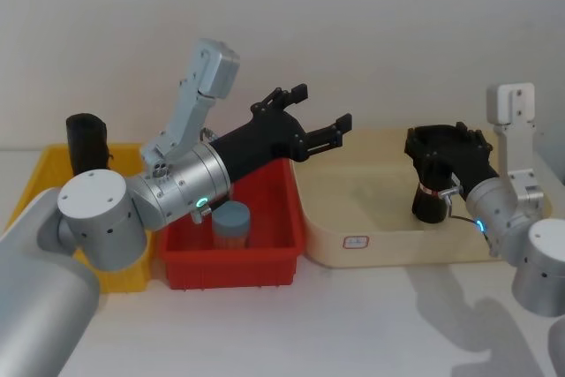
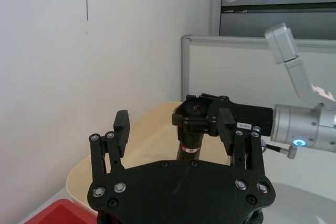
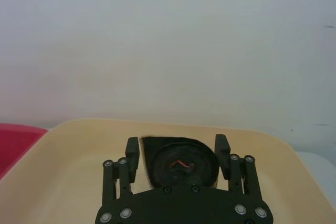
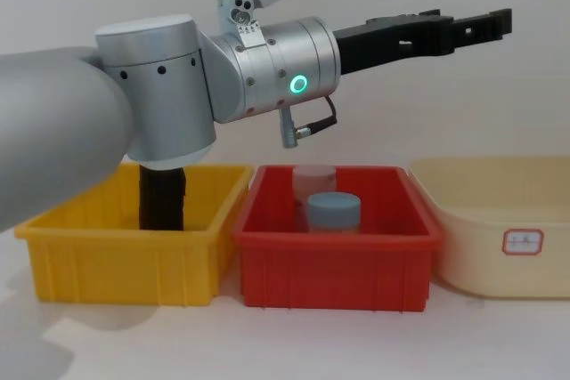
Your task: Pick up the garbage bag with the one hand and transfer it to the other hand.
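A white counter (image 1: 371, 324) carries three bins in a row. The left arm (image 4: 267, 64), thick and silver with a green ring light (image 4: 299, 85), reaches from the robot's left across the yellow bin (image 4: 125, 264) and above the red bin (image 4: 334, 264). The cream bin (image 1: 388, 249), the widest of the three, sits on the robot's right, just beside the red one.

The left tool (image 1: 325, 105) hangs in the air over the seam between the red and cream bins. Its two black fingers are spread wide with nothing between them, and they point toward the right tool.

The right tool (image 1: 446, 154) sits inside the cream bin near its far right corner, held level. Its fingers are open around the top of the garbage bag (image 1: 431, 203), which stands upright with its red-and-white band just under the fingers. I cannot tell whether the roll's base touches the bin floor.

A plain black roll (image 4: 162, 198) stands upright in the yellow bin. A blue-lidded jar (image 4: 334, 211) rests in the red bin.
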Tool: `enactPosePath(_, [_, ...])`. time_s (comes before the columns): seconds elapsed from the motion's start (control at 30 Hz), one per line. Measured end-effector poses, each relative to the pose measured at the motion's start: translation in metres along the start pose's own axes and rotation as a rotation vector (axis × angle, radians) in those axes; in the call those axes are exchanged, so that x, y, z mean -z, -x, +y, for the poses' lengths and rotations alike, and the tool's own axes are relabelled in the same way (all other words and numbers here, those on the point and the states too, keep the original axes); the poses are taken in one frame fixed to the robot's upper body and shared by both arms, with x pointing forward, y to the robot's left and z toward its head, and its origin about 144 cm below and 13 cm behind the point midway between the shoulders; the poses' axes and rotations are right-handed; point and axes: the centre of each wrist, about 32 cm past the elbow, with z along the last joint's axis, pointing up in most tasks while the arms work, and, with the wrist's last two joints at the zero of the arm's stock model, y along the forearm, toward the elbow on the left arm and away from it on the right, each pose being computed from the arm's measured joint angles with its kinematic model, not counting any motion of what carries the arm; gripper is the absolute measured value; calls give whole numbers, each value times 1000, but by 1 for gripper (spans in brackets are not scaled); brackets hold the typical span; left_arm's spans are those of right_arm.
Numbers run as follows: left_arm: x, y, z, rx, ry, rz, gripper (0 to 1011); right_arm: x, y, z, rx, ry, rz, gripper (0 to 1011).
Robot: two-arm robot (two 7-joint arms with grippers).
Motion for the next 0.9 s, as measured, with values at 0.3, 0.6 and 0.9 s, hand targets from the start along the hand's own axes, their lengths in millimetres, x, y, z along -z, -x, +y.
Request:
enactPosePath(0.3, [0,0,0,-1,0,0,1001,-13,8,-13,-56,-28,-2,1001])
enactPosePath(0.6, [-3,6,13,-53,19,-20,1001,-27,19,-20,-86,-76,-2,1002])
enactPosePath(0.9, [-8,18,40,-153,54,-64,1001,-36,28,-23,-111,-111,-8,1001])
